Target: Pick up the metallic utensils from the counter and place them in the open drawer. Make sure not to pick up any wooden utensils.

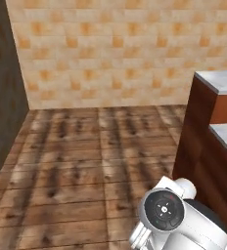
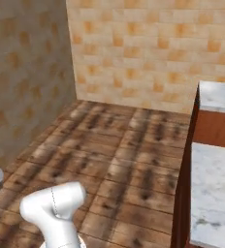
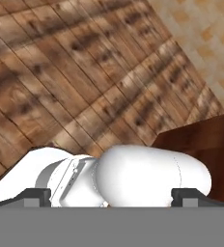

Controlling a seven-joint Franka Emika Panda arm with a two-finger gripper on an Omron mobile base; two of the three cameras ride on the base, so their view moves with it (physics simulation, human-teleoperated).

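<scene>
My gripper [image 3: 111, 195] is open: its two dark fingertips [image 3: 36, 195] stand far apart at the bottom of the hand view, with nothing between them. Beyond them lie the wooden floor and a corner of a reddish-brown panel [image 3: 205, 140]. A marble-topped counter [image 2: 214, 189] with a reddish-brown wood side runs along the right edge of both base views, and no cutlery lies on the part I can see. The metallic utensils, the wooden utensils and the open drawer are out of view.
Brown plank floor [image 1: 86, 161] spreads ahead up to a tan tiled wall [image 1: 110, 49]. A second wall [image 2: 22, 82] closes the left side. A higher marble-topped block [image 1: 223, 80] stands behind the counter at the right. My white arm [image 1: 164, 210] is folded low.
</scene>
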